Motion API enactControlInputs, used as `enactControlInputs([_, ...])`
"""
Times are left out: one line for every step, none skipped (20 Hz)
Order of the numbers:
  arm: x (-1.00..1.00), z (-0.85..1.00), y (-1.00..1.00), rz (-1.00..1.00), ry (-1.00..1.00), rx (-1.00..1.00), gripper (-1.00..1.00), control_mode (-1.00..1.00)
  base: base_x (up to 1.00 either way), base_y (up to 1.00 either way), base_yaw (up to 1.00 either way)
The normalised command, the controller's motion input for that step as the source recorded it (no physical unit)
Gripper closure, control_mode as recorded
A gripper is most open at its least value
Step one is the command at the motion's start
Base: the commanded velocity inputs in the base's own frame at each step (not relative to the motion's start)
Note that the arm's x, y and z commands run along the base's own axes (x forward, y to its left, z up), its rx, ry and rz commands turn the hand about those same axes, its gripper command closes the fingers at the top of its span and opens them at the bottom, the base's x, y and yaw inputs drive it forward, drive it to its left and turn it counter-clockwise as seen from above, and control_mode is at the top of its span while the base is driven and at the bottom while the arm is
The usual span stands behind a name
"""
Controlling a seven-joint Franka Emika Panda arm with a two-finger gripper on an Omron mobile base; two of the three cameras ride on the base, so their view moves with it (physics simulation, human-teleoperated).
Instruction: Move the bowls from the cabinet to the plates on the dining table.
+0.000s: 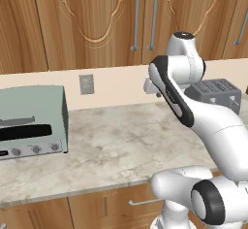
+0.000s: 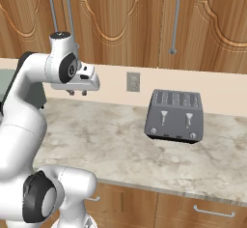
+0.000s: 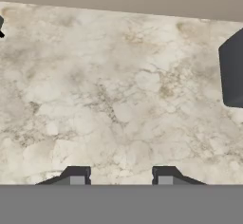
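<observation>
Still early: hand point(image 2: 77, 93) hovering over bench point(image 2: 125, 145), tips apart, holding nothing. Cabinet point(image 2: 120, 19) doors at 12 o'clock shut — needs opening next, prob.

No writing I can read.
The toaster point(image 2: 174, 116) in front of me carries two small lever marks, no letters or numbers.
</observation>
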Motion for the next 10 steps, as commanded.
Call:
enactControlInputs([0.0, 0.0, 0.0, 0.0, 0.0, 0.0, -1.0, -1.0, 0.0, 0.0, 0.0])
enactControlInputs([0.0, 0.0, 0.0, 0.0, -0.01, 0.0, -1.0, -1.0, 0.0, 0.0, 0.0])
enactControlInputs([-0.04, 0.0, 0.0, 0.0, -0.03, 0.0, -1.0, -1.0, 0.0, 0.0, 0.0])
enactControlInputs([-0.18, 0.0, 0.0, 0.0, -0.06, 0.01, -1.0, -1.0, 0.0, 0.0, 0.0])
enactControlInputs([-0.24, 0.0, 0.0, 0.0, -0.08, 0.01, -1.0, -1.0, 0.0, 0.0, 0.0])
enactControlInputs([-0.37, 0.04, 0.0, 0.0, -0.1, 0.03, -1.0, -1.0, 0.0, 0.0, 0.0])
enactControlInputs([-0.44, 0.04, 0.0, 0.0, -0.09, 0.03, -1.0, -1.0, 0.0, 0.0, 0.0])
enactControlInputs([-0.52, 0.06, 0.0, 0.0, -0.11, 0.04, -1.0, -1.0, 0.0, 0.0, 0.0])
enactControlInputs([-0.56, 0.06, 0.0, 0.0, -0.12, 0.04, -1.0, -1.0, 0.0, 0.0, 0.0])
enactControlInputs([-0.59, 0.06, 0.0, 0.0, -0.12, 0.05, -1.0, -1.0, 0.0, 0.0, 0.0])
